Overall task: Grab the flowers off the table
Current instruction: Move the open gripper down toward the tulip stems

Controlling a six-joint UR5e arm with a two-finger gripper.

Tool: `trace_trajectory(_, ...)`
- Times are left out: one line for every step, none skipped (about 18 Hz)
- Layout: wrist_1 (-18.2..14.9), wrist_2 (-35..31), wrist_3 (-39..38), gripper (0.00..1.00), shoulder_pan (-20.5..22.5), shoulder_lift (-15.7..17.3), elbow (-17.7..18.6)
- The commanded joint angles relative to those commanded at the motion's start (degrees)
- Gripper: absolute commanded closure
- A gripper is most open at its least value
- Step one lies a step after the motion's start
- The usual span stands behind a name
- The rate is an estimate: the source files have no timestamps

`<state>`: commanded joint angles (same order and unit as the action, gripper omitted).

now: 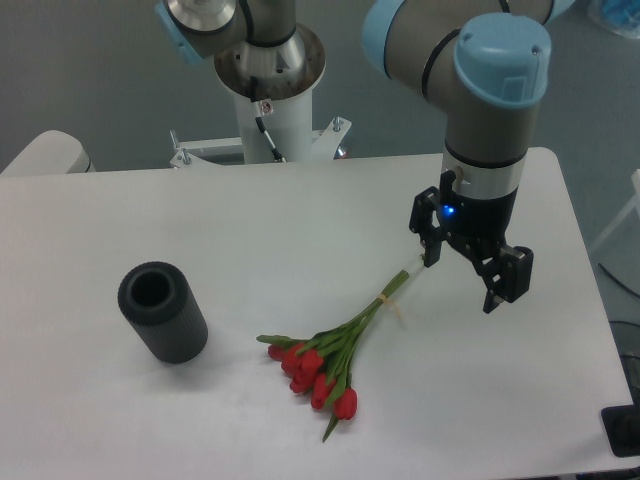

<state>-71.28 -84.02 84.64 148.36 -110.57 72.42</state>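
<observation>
1. Black hollow plastic cylinder (163, 312) sits far left on the white flat-topped table (300, 220), not my concern.
2. Bunch of red tulip flowers (325, 370) lies mid-table, thin green stems pointing at me.
3. My two-finger gripper (465, 278) hovers at the stem tips, jaws apart, so I'm on approach; next I'd guess drop lower and straddle the stems.

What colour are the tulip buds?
Red, on the flowers, clearest in the fixed camera view.

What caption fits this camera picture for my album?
Robot gripper, jaws open, hovers by the stems of red flowers lying on the white table.
</observation>
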Motion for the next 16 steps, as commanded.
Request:
trace_trajectory(0.0, 0.0, 0.0, 0.00, -0.4, 0.0, 0.1)
trace_trajectory(0.0, 0.0, 0.0, 0.00, -0.5, -0.1, 0.0)
trace_trajectory(0.0, 0.0, 0.0, 0.00, -0.6, -0.1, 0.1)
trace_trajectory(0.0, 0.0, -0.1, 0.00, -0.8, 0.0, 0.3)
trace_trajectory(0.0, 0.0, -0.5, 0.00, -0.9, 0.0, 0.7)
trace_trajectory(0.1, 0.0, -1.7, 0.00, -1.6, 0.0, 1.1)
trace_trajectory(0.1, 0.0, -3.3, 0.00, -2.4, -0.1, 1.2)
trace_trajectory(0.1, 0.0, -4.9, 0.00, -2.9, 0.0, 1.5)
trace_trajectory(0.1, 0.0, -6.1, 0.00, -3.2, 0.0, 1.9)
trace_trajectory(0.1, 0.0, -6.9, 0.00, -3.5, 0.1, 2.5)
trace_trajectory(0.0, -0.1, -8.0, 0.00, -3.9, 0.2, 3.4)
trace_trajectory(0.1, -0.1, -9.8, 0.00, -4.4, 0.3, 4.0)
trace_trajectory(0.0, 0.0, -12.3, 0.00, -4.9, 0.3, 4.6)
trace_trajectory(0.1, 0.0, -14.5, 0.00, -5.5, 0.3, 5.2)
trace_trajectory(0.1, 0.0, -16.2, 0.00, -6.0, 0.3, 6.1)
trace_trajectory(0.1, 0.0, -17.7, 0.00, -6.1, 0.4, 7.3)
